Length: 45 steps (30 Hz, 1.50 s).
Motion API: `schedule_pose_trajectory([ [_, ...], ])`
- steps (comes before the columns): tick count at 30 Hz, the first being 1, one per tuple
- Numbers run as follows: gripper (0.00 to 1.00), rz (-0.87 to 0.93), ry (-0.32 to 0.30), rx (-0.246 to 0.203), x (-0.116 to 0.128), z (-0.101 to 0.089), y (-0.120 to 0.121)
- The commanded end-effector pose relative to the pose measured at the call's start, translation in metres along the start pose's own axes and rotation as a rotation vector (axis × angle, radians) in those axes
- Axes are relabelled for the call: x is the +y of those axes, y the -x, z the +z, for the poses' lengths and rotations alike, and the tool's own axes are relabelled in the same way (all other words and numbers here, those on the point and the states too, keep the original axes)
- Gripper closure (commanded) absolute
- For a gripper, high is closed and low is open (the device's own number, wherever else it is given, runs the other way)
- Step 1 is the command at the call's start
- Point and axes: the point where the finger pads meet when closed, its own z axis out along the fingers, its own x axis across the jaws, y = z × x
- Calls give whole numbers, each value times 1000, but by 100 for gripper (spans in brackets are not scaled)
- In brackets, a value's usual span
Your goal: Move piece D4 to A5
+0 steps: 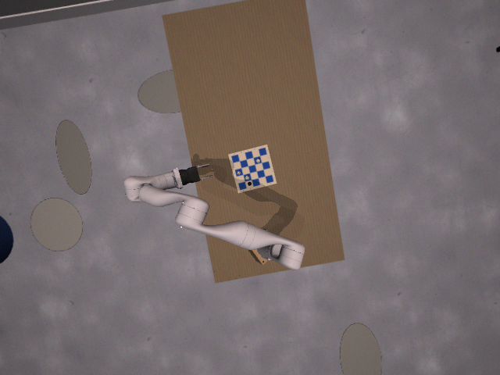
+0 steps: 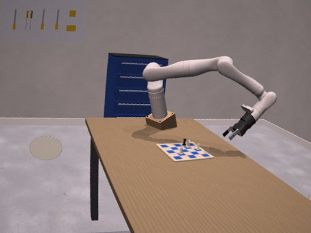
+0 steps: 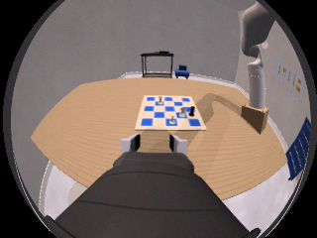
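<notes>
A small blue-and-cream chessboard (image 1: pixel 252 168) lies on the wooden table and also shows in the exterior view (image 2: pixel 184 151) and the wrist view (image 3: pixel 169 113). On it stand one black piece (image 1: pixel 249 183) (image 2: pixel 184 141) (image 3: pixel 192 111) and three white pieces, among them one (image 1: pixel 257 160) nearer the board's middle and one (image 2: pixel 181 150) alone toward the front. All of them look upright. The edge labels are too small to read. My gripper (image 1: pixel 209 170) (image 2: pixel 229 134) (image 3: pixel 155 140) is open and empty. It hovers well above the table's edge, off to one side of the board, pointing toward it.
The arm's base sits on a wooden block (image 2: pixel 161 119) at one end of the table. A blue drawer cabinet (image 2: pixel 130 84) stands behind it. A large stretch of the table top (image 2: pixel 212 205) lies beyond the board.
</notes>
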Motion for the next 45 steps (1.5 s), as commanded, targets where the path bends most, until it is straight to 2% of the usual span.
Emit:
schedule_pose_trajectory([
  [1, 0, 12, 17, -9, -16, -19, 4],
  [5, 0, 12, 17, -9, -26, -28, 5],
  [9, 0, 12, 17, -9, -27, -29, 5],
  [15, 0, 10, 16, -5, -27, -26, 5],
  [20, 0, 18, 48, 10, -34, -18, 12],
  [27, 0, 56, 172, 66, -62, 12, 34],
  [29, 0, 56, 172, 66, -62, 12, 34],
  [34, 0, 117, 309, 123, -94, 46, 46],
  [35, 0, 117, 309, 123, -94, 46, 46],
  [38, 0, 169, 401, 158, -117, 68, 48],
  [39, 0, 169, 401, 158, -117, 68, 48],
  [41, 0, 209, 463, 180, -133, 83, 46],
  [42, 0, 209, 463, 180, -133, 83, 46],
  [44, 0, 253, 523, 200, -148, 97, 42],
  [45, 0, 253, 523, 200, -148, 97, 42],
])
